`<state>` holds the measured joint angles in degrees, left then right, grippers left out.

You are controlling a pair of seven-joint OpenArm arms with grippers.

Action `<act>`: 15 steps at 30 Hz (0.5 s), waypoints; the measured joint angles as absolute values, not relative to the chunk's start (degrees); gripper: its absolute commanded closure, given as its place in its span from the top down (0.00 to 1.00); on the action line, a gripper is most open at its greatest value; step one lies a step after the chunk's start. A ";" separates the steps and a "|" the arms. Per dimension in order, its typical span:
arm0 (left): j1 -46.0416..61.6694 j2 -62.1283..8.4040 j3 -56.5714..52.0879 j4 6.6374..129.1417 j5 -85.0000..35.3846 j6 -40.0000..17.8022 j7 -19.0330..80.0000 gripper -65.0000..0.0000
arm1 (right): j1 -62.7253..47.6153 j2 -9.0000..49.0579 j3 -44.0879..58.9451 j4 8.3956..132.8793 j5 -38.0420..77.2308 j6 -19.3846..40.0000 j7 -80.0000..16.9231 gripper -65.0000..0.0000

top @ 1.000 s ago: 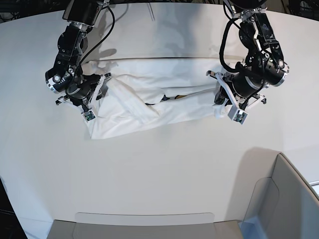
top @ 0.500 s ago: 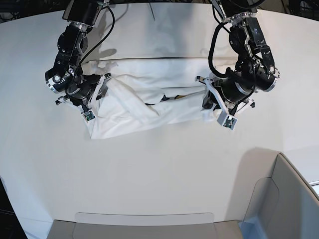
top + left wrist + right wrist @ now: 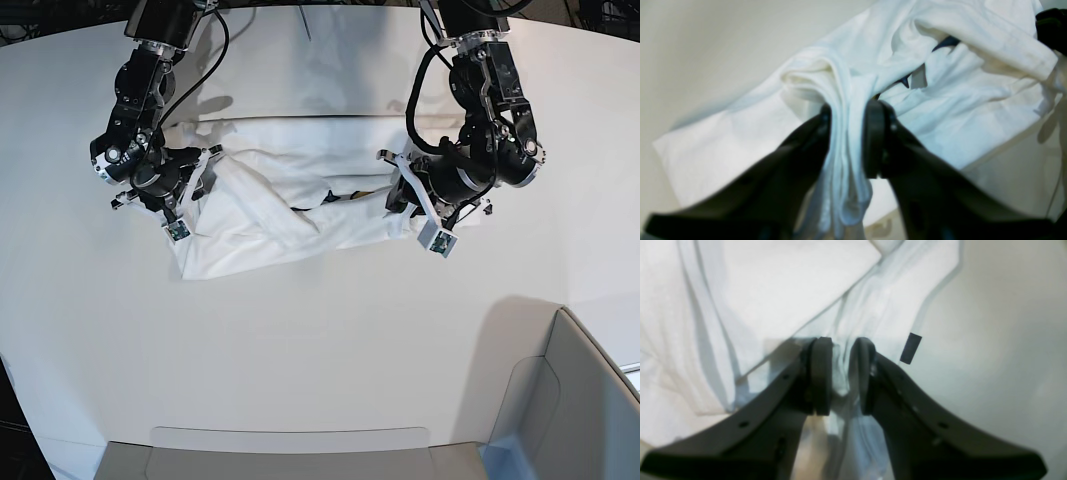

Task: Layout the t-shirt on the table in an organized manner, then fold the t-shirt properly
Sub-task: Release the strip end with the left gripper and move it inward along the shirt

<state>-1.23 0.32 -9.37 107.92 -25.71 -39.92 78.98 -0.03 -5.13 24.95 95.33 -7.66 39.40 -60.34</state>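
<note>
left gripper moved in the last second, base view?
Yes. The left gripper has slid toward the image's left and slightly down, inward over the white printed cloth t-shirt, away from the grey bin-like corner piece at lower right.

A grey bin-like corner piece (image 3: 575, 405) is sitting at the near right corner, its curved wall rising and throwing a soft shadow leftward. A flat grey panel (image 3: 290, 452) is lying along the near edge beside it.
</note>
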 measured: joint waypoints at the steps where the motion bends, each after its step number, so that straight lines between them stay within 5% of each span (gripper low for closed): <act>1: -1.23 0.54 -9.41 107.92 -25.74 -39.92 78.78 0.36 | -0.03 -5.10 24.95 95.33 -7.66 39.40 -60.31 0.22; 10: -1.28 5.91 -12.08 107.92 -25.96 -39.92 76.23 0.39 | -0.03 -5.10 24.95 95.37 -7.64 39.40 -60.34 0.22; 15: -1.61 5.89 -19.62 107.98 -26.35 -39.92 76.16 0.23 | -0.54 -5.08 24.95 95.50 -7.62 39.38 -59.68 0.22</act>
<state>-1.61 5.89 -19.62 107.98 -26.35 -39.92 76.16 -0.54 -5.08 24.95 95.50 -7.62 39.38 -59.68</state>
